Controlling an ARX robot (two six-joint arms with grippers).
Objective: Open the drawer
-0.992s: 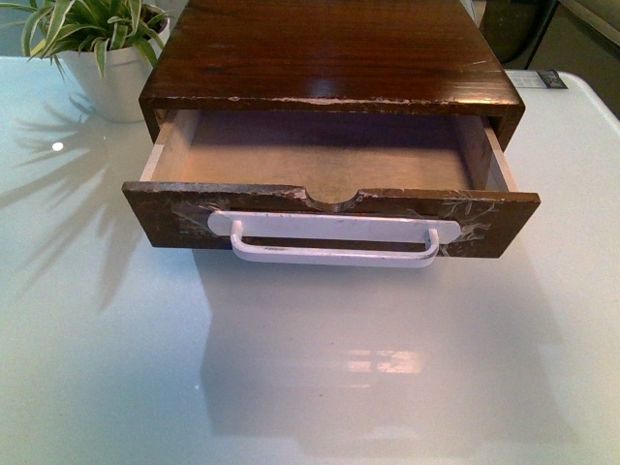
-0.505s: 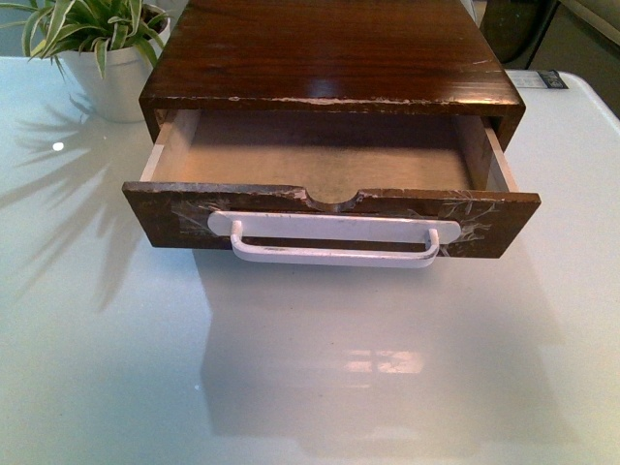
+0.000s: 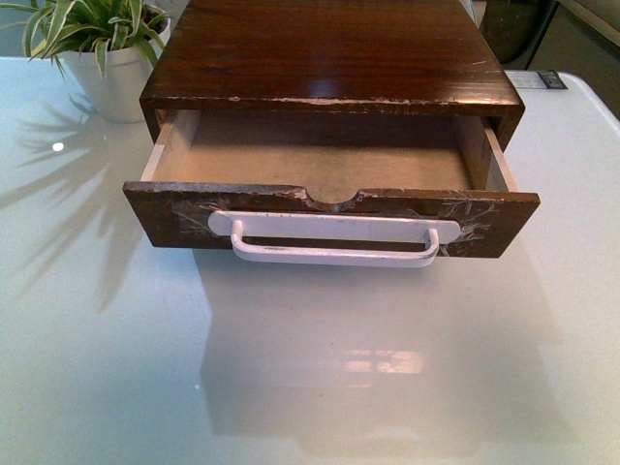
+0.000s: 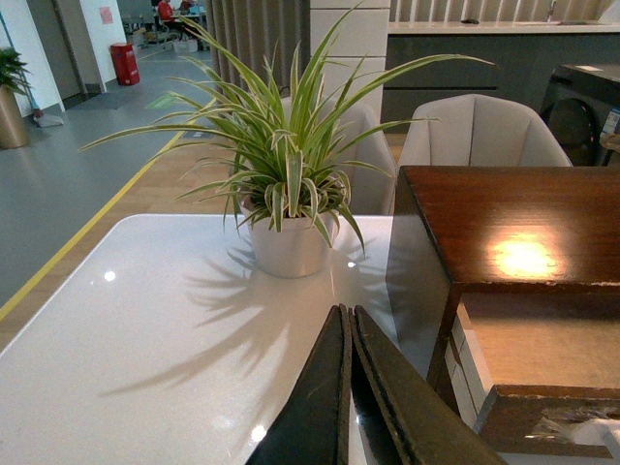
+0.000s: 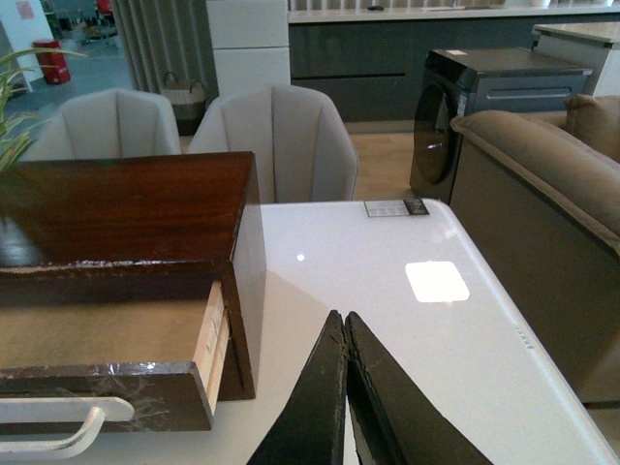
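The dark-brown drawer (image 3: 329, 218) stands pulled out of its wooden cabinet (image 3: 329, 53), showing a pale bare inside. Its white bar handle (image 3: 334, 242) runs across the scuffed front, under a semicircular notch in the top edge. Neither arm shows in the front view. My left gripper (image 4: 347, 315) is shut with nothing in it, over the table beside the drawer's (image 4: 538, 387) left side. My right gripper (image 5: 344, 325) is shut and empty too, over the table off the drawer's (image 5: 107, 363) right side, apart from the handle (image 5: 58, 426).
A potted spider plant (image 3: 102, 39) in a white pot stands at the back left of the glossy white table (image 3: 310, 378). Grey chairs (image 5: 271, 140) stand behind the table. A small printed card (image 5: 397, 207) lies near the far right edge.
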